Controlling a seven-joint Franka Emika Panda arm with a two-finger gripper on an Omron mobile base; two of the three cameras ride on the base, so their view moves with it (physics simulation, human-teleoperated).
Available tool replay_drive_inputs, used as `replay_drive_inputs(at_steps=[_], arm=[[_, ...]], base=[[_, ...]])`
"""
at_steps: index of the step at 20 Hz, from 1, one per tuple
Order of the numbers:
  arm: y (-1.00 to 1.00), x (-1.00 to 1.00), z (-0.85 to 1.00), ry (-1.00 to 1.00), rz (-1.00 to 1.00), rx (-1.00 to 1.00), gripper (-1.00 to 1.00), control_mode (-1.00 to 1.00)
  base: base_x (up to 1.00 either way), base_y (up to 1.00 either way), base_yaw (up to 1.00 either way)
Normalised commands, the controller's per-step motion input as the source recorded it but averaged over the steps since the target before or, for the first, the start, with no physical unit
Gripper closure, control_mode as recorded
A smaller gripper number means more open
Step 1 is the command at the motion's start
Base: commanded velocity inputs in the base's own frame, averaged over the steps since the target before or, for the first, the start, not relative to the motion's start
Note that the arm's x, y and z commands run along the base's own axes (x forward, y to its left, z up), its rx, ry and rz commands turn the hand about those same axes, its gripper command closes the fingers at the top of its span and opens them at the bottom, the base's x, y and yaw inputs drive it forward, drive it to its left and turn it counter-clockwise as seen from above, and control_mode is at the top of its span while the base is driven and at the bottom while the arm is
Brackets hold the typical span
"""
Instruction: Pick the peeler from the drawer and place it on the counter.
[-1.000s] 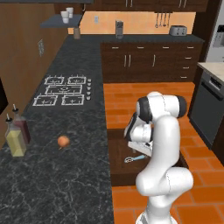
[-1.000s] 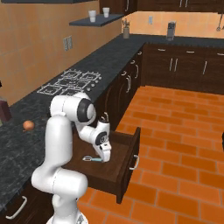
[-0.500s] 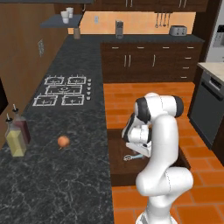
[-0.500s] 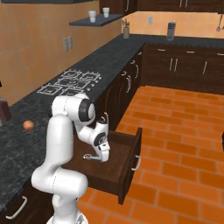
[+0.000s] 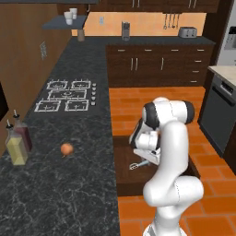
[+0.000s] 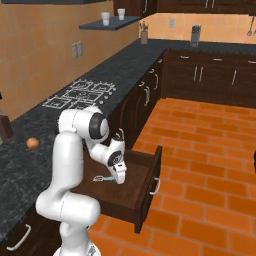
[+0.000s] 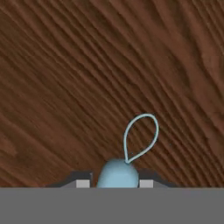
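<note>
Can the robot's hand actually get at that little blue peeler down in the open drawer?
Probably yes: the hand is inside the drawer, fingers on either side of the peeler, nothing between.

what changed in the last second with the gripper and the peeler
The gripper is still open: its fingertips now sit on either side of the peeler's blue handle inside the drawer. The arm barely moved, still bent low over the drawer. The peeler remains down in the drawer, not lifted. The orange fruit and bottles on the counter stayed put.
</note>
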Motion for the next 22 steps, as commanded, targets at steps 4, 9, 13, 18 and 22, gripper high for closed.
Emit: replay_drive_inputs(at_steps=[4,9,13,18,22], arm=[[-0.88,-0.43,0.93,-0.04,-0.02,0.16,1.00,-1.00],[-0.61,-0.51,1.00,-0.10,-0.06,0.15,1.00,-1.00],[0.70,-0.26,1.00,-0.07,0.00,0.01,1.00,-1.00],[0.99,0.08,1.00,-0.06,-0.07,0.00,1.00,-1.00],[1.00,0.18,1.00,-0.05,-0.06,0.00,1.00,-1.00]], base=[[0.00,0.00,0.00],[0.00,0.00,0.00],[0.00,0.00,0.00],[0.00,0.00,0.00],[0.00,0.00,0.00]])
